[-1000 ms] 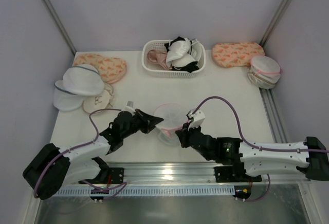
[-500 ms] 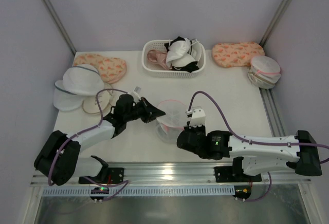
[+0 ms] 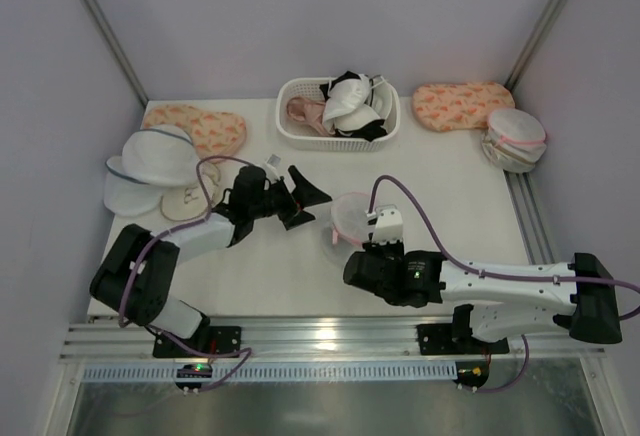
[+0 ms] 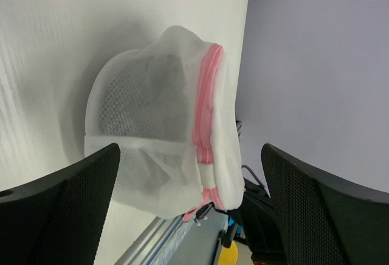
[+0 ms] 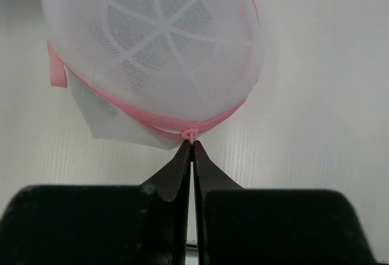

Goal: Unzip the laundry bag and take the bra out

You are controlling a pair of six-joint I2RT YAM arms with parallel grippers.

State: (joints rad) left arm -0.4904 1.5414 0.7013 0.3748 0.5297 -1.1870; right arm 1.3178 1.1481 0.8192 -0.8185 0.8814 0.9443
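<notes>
The laundry bag (image 3: 350, 216), a small white mesh dome with a pink zipper rim, lies mid-table between the arms. My right gripper (image 3: 366, 232) is at its near edge, shut on the pink zipper pull (image 5: 191, 134) at the very tips of the jaws (image 5: 192, 144). The bag's ribbed dome (image 5: 152, 40) fills the space above the tips. My left gripper (image 3: 306, 194) stands wide open just left of the bag, touching nothing. In the left wrist view the bag (image 4: 152, 125) lies ahead of the two spread fingers (image 4: 61, 210). The bra is hidden; only a dark shape shows through the mesh.
A white basket (image 3: 290, 132) of bras stands at the back centre. Floral pouches (image 3: 205, 128) (image 3: 462, 104) lie at the back left and right. White mesh domes with grey-blue rims (image 3: 150, 161) are stacked at the left, and another pink-rimmed bag (image 3: 515, 138) sits at the right edge.
My left gripper has let go of the bag, opened wide and drawn away from the near edge. The bag has shifted right with the right gripper still shut on its zipper pull.
</notes>
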